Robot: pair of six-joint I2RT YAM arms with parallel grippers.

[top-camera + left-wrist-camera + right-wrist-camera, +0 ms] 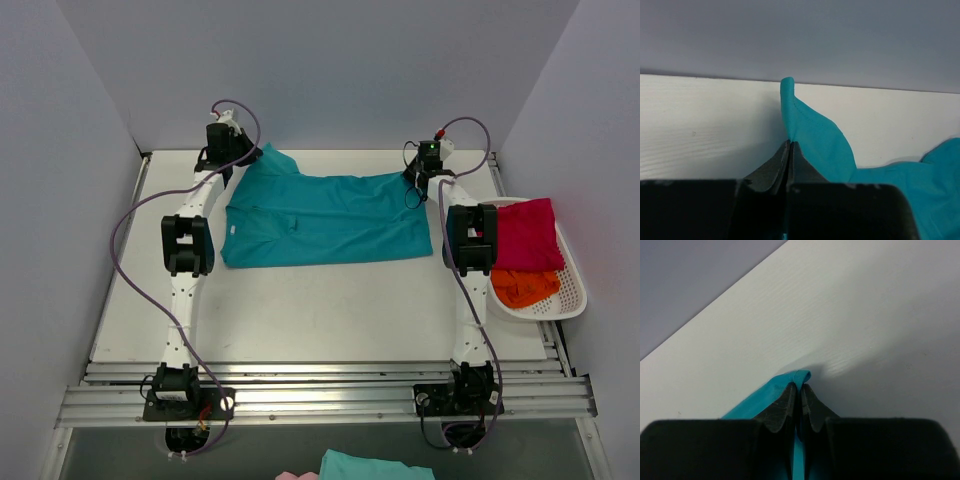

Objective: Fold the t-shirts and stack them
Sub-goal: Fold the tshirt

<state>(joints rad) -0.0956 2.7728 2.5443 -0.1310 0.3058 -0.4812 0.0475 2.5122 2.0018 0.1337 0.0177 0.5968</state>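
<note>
The right claw (800, 388) has its two dark fingers (782, 407) pressed together, and between them is pinched an edge of the teal t-shirt (792, 376). A small rounded fold of the cloth sticks out just past the tips. More teal cloth runs back along the left finger, and a thin strip shows in the slit between the two fingers. Beyond the tips lies the white bench (880, 315), with a soft shadow (825, 371) just to the right of the fold. Far to the upper left stands a grey wall (690, 280).

I see one t-shirt (325, 220) spread on the desk's (320, 310) far half; right of it, a basket (566, 292) holds a second t-shirt (527, 232) behind a third (525, 287).
</note>
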